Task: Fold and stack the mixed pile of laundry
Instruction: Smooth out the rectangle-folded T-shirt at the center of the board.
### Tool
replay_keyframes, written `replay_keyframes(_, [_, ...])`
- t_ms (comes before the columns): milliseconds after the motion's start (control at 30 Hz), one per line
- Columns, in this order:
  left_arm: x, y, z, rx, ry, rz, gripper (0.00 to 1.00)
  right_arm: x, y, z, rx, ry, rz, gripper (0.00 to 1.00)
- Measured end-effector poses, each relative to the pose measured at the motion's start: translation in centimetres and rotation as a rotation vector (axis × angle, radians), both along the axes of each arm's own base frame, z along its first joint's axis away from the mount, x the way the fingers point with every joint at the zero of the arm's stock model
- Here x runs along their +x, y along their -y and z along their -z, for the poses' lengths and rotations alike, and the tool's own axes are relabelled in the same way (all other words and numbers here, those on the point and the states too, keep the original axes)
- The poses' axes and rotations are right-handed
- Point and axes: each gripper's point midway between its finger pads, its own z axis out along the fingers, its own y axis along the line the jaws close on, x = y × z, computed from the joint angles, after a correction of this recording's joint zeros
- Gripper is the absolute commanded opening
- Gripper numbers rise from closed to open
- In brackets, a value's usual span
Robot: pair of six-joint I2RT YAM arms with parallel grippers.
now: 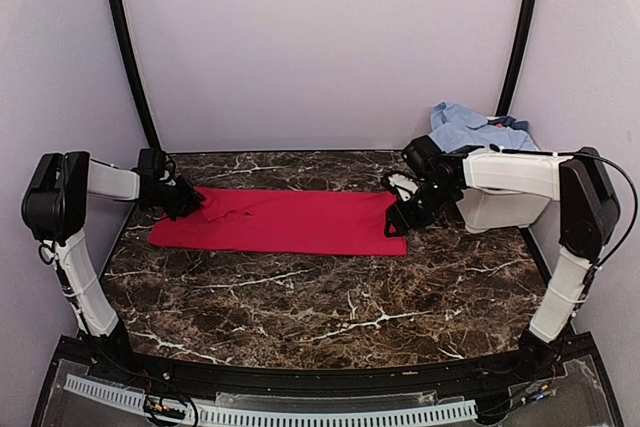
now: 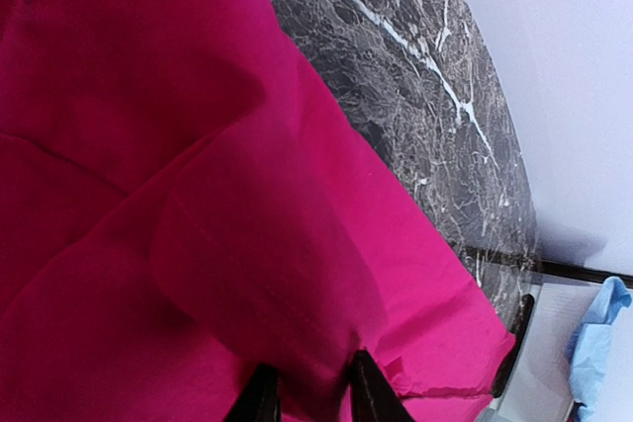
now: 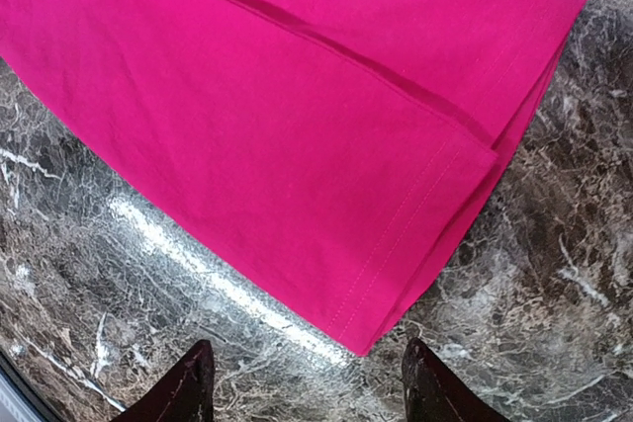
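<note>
You have the red garment [image 1: 285, 222] lying flat across the marble table [image 1: 330, 297], left gripper [image 1: 185, 199] at its left end, right gripper [image 1: 402, 215] at its right end; a light-blue shirt [image 1: 468, 127] is heaped over the white tub [image 1: 495, 215].

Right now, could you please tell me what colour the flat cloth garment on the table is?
Pinkish-red cloth garment, best in the right wrist view.

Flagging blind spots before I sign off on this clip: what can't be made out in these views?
1. Whether the left gripper grips the red garment: the left wrist view cuts its fingers off at the bottom edge, and the top view is too small.
2. What lies under the light-blue shirt in the white tub: in the top view, the shirt and the right arm cover it.
</note>
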Motion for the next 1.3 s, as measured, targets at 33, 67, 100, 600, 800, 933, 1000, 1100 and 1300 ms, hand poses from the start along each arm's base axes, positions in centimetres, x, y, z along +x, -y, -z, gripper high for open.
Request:
replay_keyframes(33, [-0.2,-0.3,-0.3,0.018,-0.002,-0.007,0.37,0.3,-0.1,-0.3,0.003,0.008,-0.001,0.62])
replay_keyframes(67, [-0.5,-0.6,-0.8,0.037,-0.004,-0.016,0.40,0.6,-0.2,-0.6,0.007,0.015,-0.003,0.62])
replay_keyframes(100, [-0.7,-1.1,-1.6,0.061,0.000,-0.028,0.45,0.9,-0.4,-0.9,0.010,0.022,-0.007,0.62])
replay_keyframes(600, [-3.4,-2.2,-8.2,0.227,0.078,0.050,0.51,4.6,-4.6,0.7,0.097,-0.008,-0.081,0.60])
replay_keyframes(800, [-6.7,-0.1,-3.7,0.222,-0.035,0.125,0.50,4.6,-4.8,3.5,0.083,-0.052,-0.094,0.59])
replay_keyframes(933, [-7.2,0.3,-2.9,0.222,-0.056,0.139,0.49,3.5,-4.0,5.5,0.059,-0.085,-0.090,0.58])
replay_keyframes(1000, [-7.5,0.3,-1.5,0.227,-0.091,0.140,0.47,3.1,-3.2,5.5,0.078,-0.065,-0.072,0.57])
replay_keyframes(1100, [-7.9,0.3,-0.6,0.233,-0.118,0.141,0.46,2.7,-2.8,5.7,0.083,-0.064,-0.058,0.57])
replay_keyframes(1300, [-11.6,2.8,2.7,0.240,-0.219,0.213,0.43,0.2,-1.2,5.6,0.078,-0.087,-0.003,0.58])
